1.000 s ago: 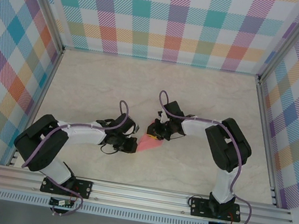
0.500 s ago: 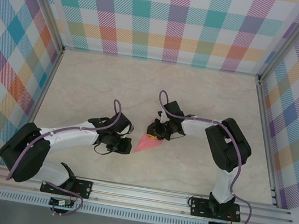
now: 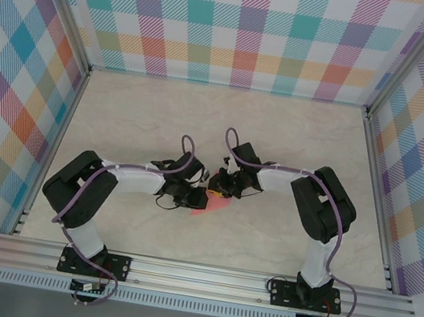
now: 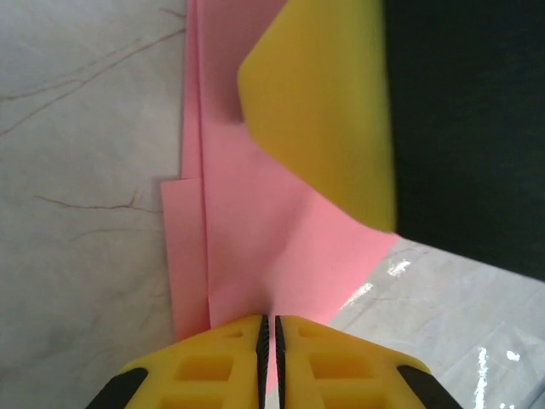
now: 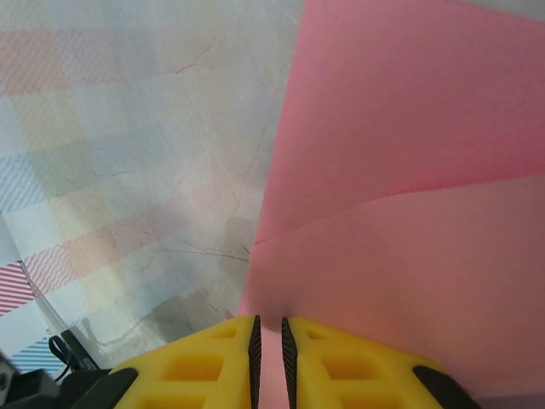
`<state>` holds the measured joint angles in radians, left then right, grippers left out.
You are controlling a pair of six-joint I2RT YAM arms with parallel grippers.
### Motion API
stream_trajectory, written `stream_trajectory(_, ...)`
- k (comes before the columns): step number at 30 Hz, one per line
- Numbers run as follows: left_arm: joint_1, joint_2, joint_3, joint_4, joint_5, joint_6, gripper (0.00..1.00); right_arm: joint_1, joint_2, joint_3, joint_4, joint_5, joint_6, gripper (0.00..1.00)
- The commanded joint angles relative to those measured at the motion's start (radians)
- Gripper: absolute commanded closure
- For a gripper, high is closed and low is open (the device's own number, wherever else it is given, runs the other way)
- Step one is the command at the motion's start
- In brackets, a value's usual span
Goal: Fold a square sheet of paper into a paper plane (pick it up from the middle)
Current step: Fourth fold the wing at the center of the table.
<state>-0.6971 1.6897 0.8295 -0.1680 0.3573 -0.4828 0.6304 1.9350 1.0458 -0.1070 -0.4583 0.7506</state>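
Your left claw (image 4: 266, 331) is pinched nearly shut on the sheet of paper (image 4: 255, 239), mid-way across the desk (image 3: 138, 114). Your right claw (image 5: 268, 332) nips it too. Creases and layered flaps are showing, but there's no dart yet, so I'd say more folds to go.

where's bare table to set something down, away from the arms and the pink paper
Bare: the far strip of table along the back wall; the near patch between the left arm and right arm. Crowded at centre, where left fingers and right fingers meet at the pink paper.
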Motion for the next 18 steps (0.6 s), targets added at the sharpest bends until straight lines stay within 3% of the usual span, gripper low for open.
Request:
stream_trajectory(1, 0.008, 0.01, -0.002, -0.033, -0.051, 0.005, 0.88, 0.002, 0.085, -0.034, -0.092, 0.111, -0.014, 0.81)
stream_trajectory(11, 0.008, -0.04, -0.144, -0.045, -0.135, 0.012, 0.96, 0.002, 0.047, 0.017, -0.111, 0.113, -0.038, 0.81)
stream_trajectory(18, 0.008, -0.015, -0.138, -0.03, -0.133, 0.008, 1.0, 0.004, -0.084, -0.026, -0.014, 0.026, -0.031, 0.83)
